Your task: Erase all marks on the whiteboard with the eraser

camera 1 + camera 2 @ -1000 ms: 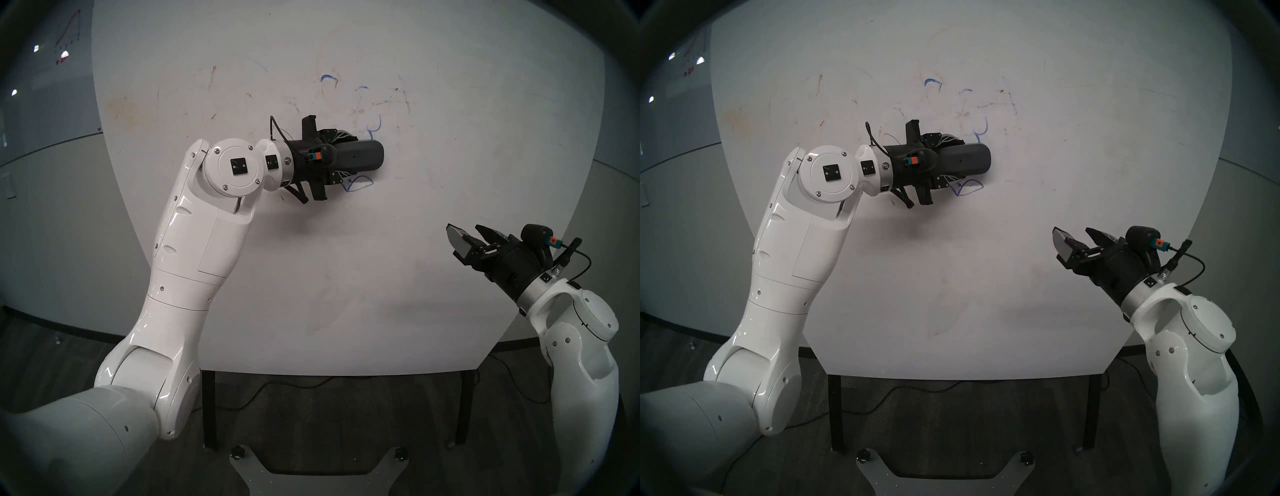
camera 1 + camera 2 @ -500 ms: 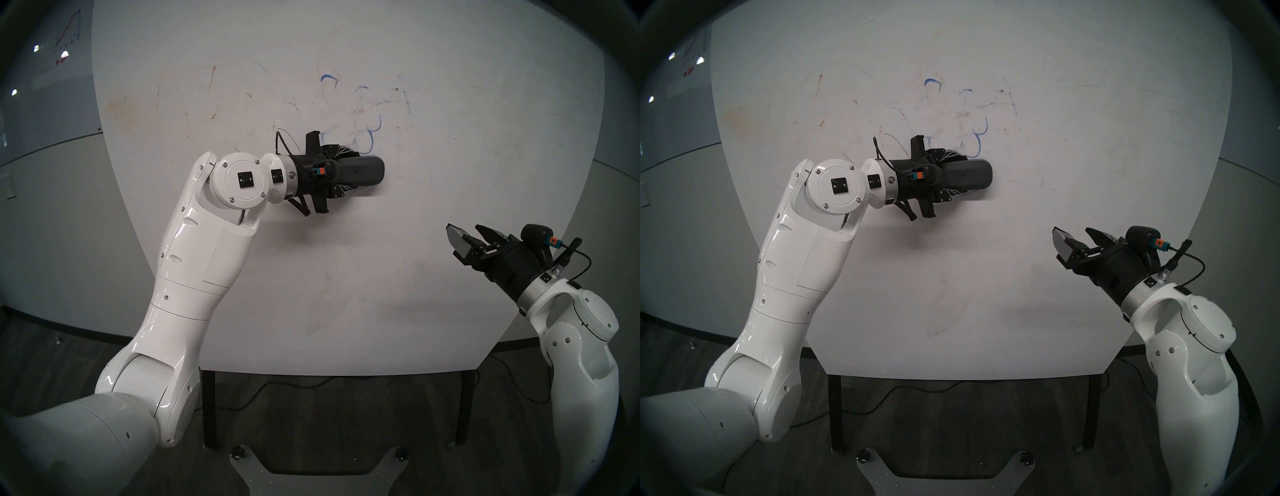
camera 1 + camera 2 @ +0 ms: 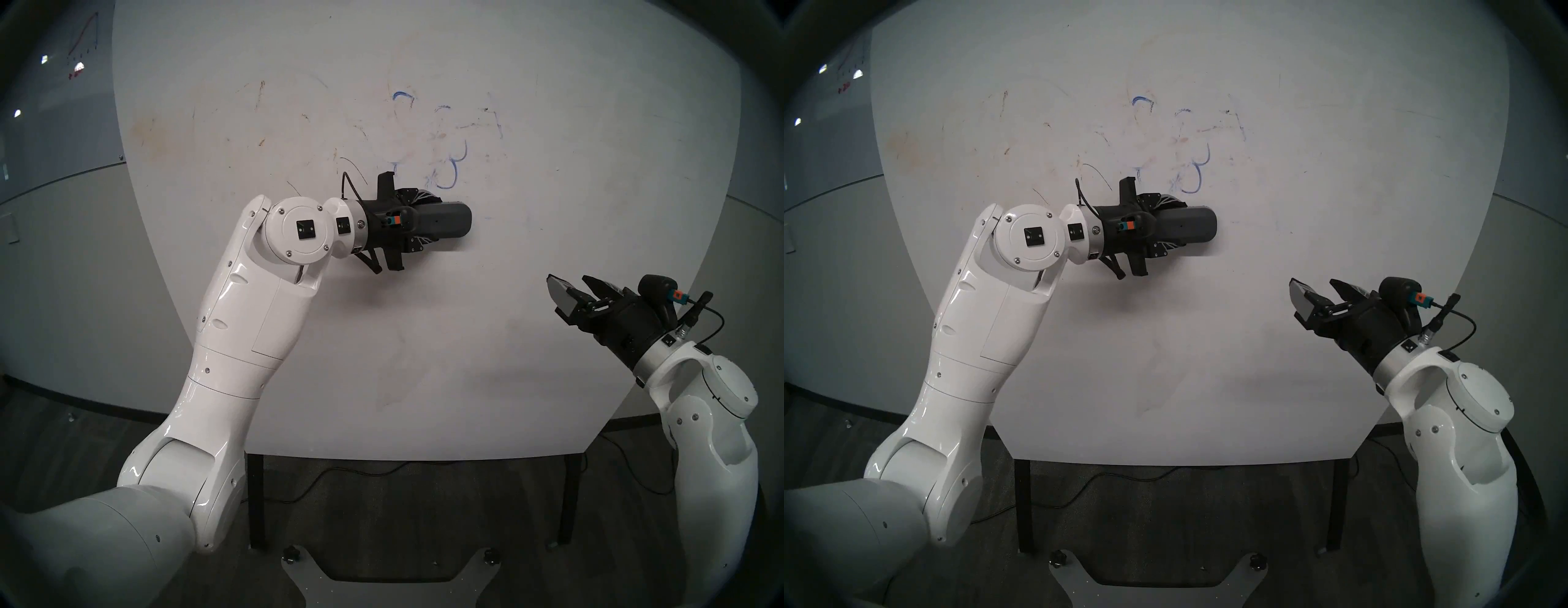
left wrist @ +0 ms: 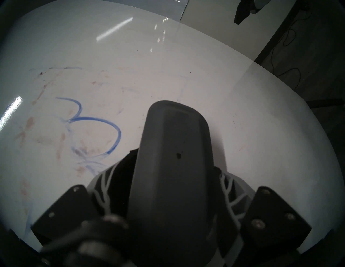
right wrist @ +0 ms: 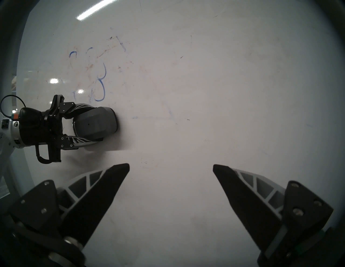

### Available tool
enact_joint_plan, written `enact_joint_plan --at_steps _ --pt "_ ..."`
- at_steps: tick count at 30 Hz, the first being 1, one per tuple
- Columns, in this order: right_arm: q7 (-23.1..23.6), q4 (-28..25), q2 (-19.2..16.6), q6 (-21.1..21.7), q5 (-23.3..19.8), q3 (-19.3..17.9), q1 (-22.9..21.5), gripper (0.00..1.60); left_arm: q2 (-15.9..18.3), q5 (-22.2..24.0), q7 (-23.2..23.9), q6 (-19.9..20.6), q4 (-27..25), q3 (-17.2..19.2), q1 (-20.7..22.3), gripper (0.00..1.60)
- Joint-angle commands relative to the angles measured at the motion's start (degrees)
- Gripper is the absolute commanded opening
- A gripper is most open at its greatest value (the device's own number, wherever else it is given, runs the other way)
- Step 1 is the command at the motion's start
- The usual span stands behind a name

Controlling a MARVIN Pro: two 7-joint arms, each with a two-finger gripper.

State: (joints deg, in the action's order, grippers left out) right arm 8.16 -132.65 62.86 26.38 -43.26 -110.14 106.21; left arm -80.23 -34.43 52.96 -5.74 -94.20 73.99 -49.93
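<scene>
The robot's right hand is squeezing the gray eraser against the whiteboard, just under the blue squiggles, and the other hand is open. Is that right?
Not quite: the left gripper is squeezing the eraser, not the right. The head view shows it on the whiteboard, just under the blue squiggles. The right gripper is the open, empty one, as its wrist view shows.
</scene>
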Motion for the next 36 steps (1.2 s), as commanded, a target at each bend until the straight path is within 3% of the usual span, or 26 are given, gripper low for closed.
enact_joint_plan --at_steps 1,11,21,36 --pt "0.1 -1.0 -0.1 -0.1 0.0 0.0 -0.3 1.60 2.2 -4.4 -2.2 5.2 5.9 3.1 0.0 0.00" --pt "0.1 -1.1 -0.1 -0.1 0.0 0.0 -0.3 1.60 0.9 -3.7 -2.0 6.0 4.6 3.0 1.6 0.00" --pt "0.1 -1.1 -0.1 -0.1 0.0 0.0 -0.2 1.60 1.3 -0.3 3.4 9.3 -9.4 4.4 -2.2 0.00" --pt "0.1 -1.1 -0.1 -0.1 0.0 0.0 -0.2 1.60 0.4 3.4 6.2 10.5 -21.2 6.5 -5.9 0.00"
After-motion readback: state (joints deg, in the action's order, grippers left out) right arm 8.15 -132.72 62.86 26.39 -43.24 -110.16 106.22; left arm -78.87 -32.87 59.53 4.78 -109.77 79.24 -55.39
